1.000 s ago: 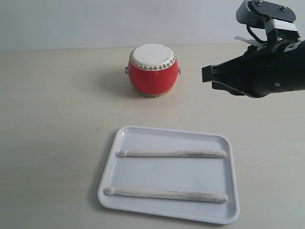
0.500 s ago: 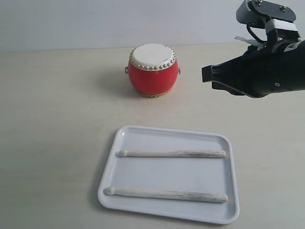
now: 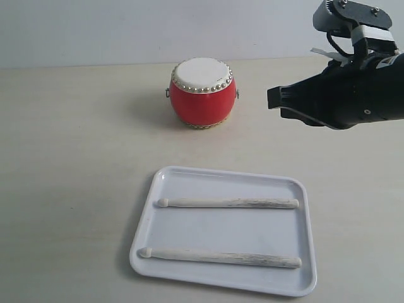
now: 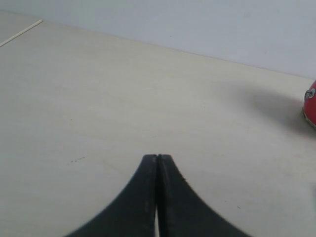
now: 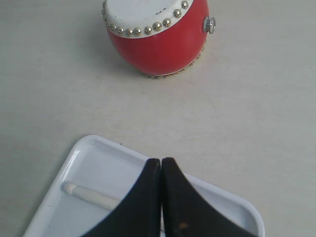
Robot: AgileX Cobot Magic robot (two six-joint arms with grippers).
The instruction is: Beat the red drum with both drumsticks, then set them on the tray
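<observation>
The left pincer [image 4: 157,157] and right pincer [image 5: 161,160] are closed and empty. Below the right pincer, two drumsticks [image 3: 227,203] lie parallel on the white tray [image 3: 221,230], seemingly stowed as required; the red drum [image 3: 202,95] stands beyond

A: Found room anywhere?
B: Plenty on the table [image 3: 69,164] left of the red drum [image 3: 202,95] and tray [image 3: 227,232]; also a bare strip between those two.
A: Blocked where?
B: Right of the drum, by the dark right arm [image 3: 353,95] hanging above the table.
</observation>
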